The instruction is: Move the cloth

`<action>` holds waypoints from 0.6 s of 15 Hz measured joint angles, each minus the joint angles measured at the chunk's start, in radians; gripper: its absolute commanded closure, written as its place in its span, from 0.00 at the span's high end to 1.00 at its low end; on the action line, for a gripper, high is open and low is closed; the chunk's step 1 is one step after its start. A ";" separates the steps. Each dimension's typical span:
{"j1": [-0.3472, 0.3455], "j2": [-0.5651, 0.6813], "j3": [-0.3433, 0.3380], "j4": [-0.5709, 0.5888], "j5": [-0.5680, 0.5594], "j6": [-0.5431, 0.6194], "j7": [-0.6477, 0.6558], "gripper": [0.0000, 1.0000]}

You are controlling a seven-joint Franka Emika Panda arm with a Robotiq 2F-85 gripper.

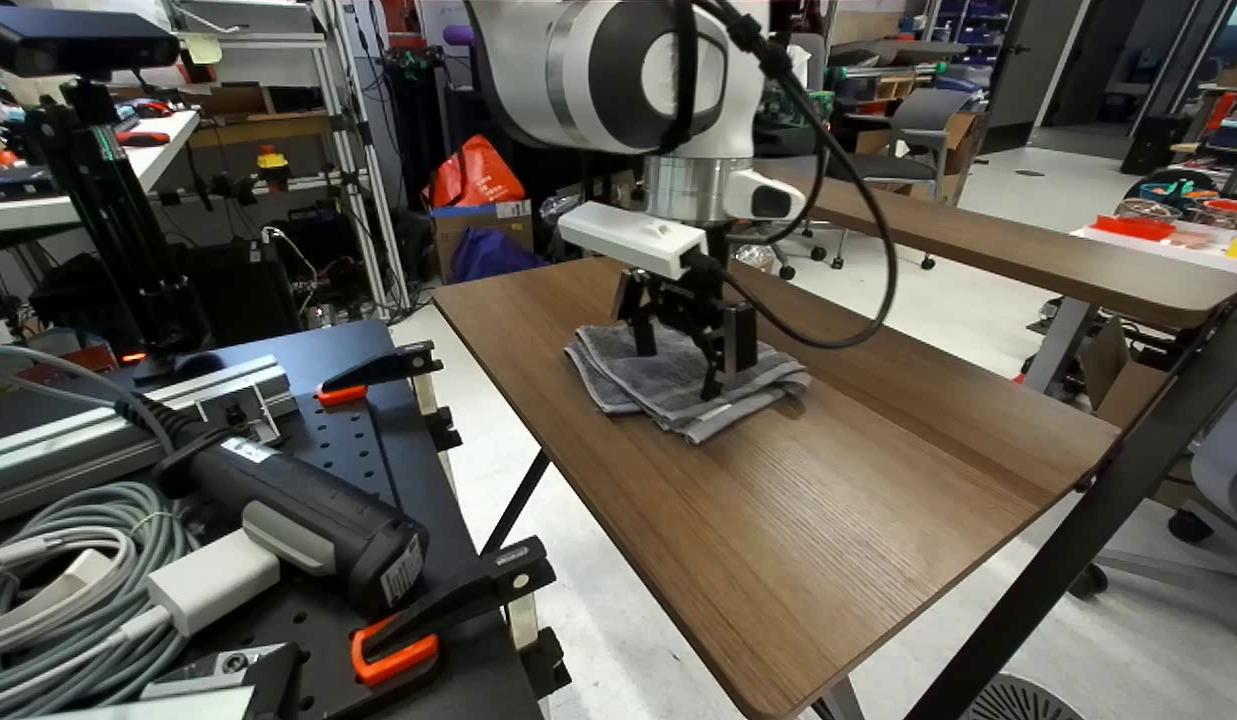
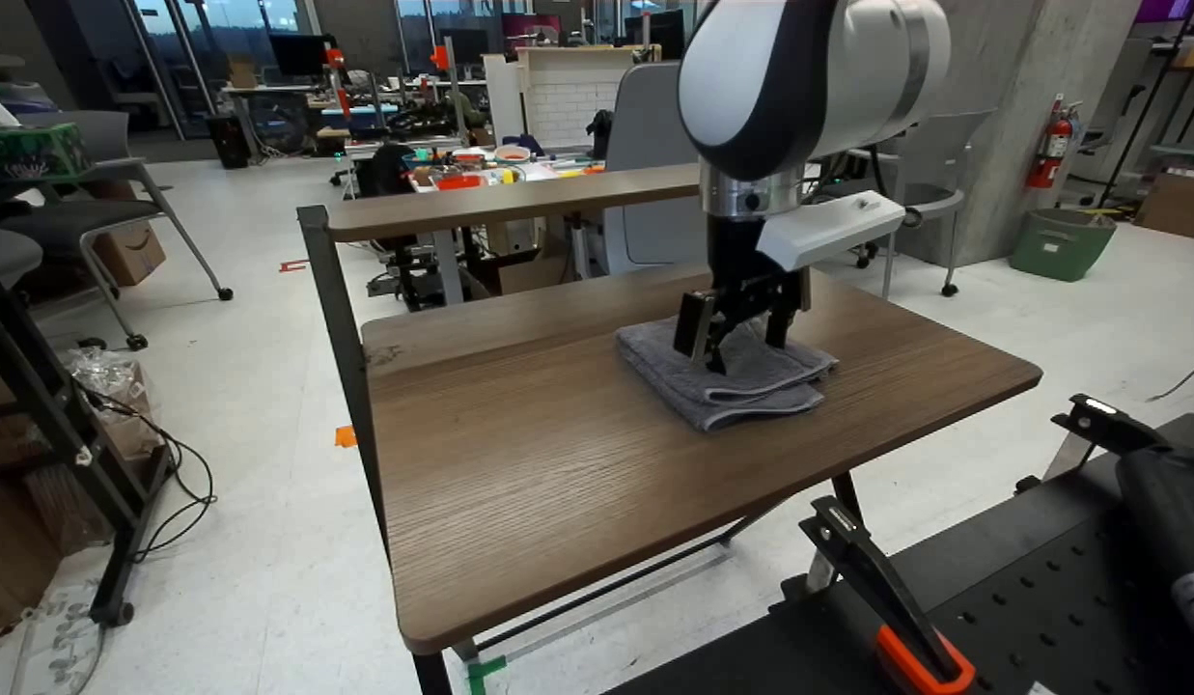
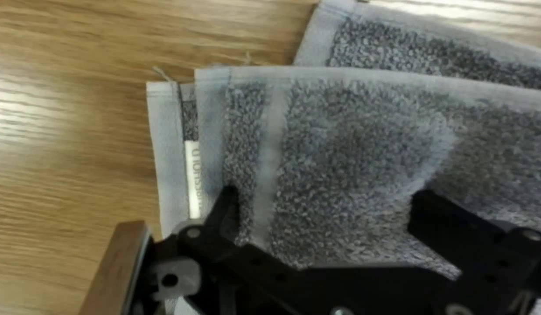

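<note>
A white-and-black robot arm [image 1: 618,75] hangs over a brown worktop [image 1: 778,520] in a crowded workroom, its black pincer [image 1: 678,368] spread wide over a grey cloth [image 2: 741,386]. A white housing [image 1: 633,240] juts from the wrist above the pincer. The cloth lies folded in layers on the half of the worktop away from a dark upright post [image 2: 341,319], its edges out of line and a corner of another layer jutting from beneath the top one. In the wrist view, the fingertips [image 3: 432,214] stand well apart with cloth showing between them; whether they touch it, I cannot tell from where I stand. A white label [image 3: 193,179], its lettering ending in "SHOLD," shows between layered hems near a fingertip. Beside the worktop, a black bench [image 2: 1021,550] holds orange-and-black clamps [image 1: 408,660] and a coil of grey cable [image 1: 78,590]. In an exterior view, a red fire extinguisher [image 2: 1050,154] hangs against a concrete pillar [image 2: 1012,87], with a green bin [image 2: 1060,246] on the floor near it.
</note>
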 measured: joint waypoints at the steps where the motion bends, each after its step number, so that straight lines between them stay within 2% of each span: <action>1: 0.030 0.000 0.003 -0.006 -0.006 0.001 0.022 1.00; 5: 0.142 0.000 0.031 -0.019 -0.007 0.001 0.107 1.00; 9: 0.216 0.001 0.043 -0.021 -0.007 0.001 0.168 1.00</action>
